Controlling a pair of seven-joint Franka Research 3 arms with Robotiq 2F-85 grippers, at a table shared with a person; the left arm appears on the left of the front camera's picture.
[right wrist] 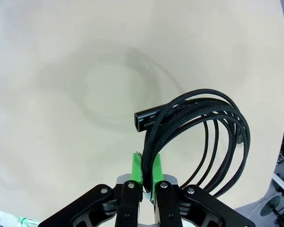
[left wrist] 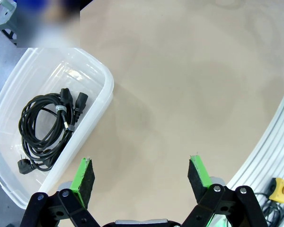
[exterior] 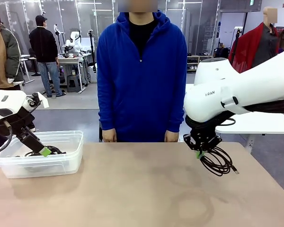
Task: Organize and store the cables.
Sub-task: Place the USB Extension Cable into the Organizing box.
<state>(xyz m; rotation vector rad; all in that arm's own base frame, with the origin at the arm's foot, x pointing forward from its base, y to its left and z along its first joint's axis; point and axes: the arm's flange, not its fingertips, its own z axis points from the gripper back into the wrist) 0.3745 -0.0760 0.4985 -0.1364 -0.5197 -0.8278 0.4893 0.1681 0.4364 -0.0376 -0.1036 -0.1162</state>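
Observation:
A coiled black braided cable [right wrist: 213, 137] with a USB plug hangs from my right gripper [right wrist: 147, 172], whose green pads are shut on its strands. In the front view this cable [exterior: 220, 161] dangles above the table's right side, under the right gripper [exterior: 199, 153]. A second coiled black cable [left wrist: 45, 127] with chunky power plugs lies inside the clear plastic bin [left wrist: 97, 71]. My left gripper [left wrist: 141, 177] is open with nothing between its fingers, hovering above the table just beside the bin; in the front view it [exterior: 43, 151] stands in front of the bin [exterior: 66, 163].
A person in a blue hoodie [exterior: 142, 75] stands at the far edge of the tan table [exterior: 132, 189], hands resting at its rim. An aluminium rail and a yellow emergency button [left wrist: 280, 189] lie past the table's edge.

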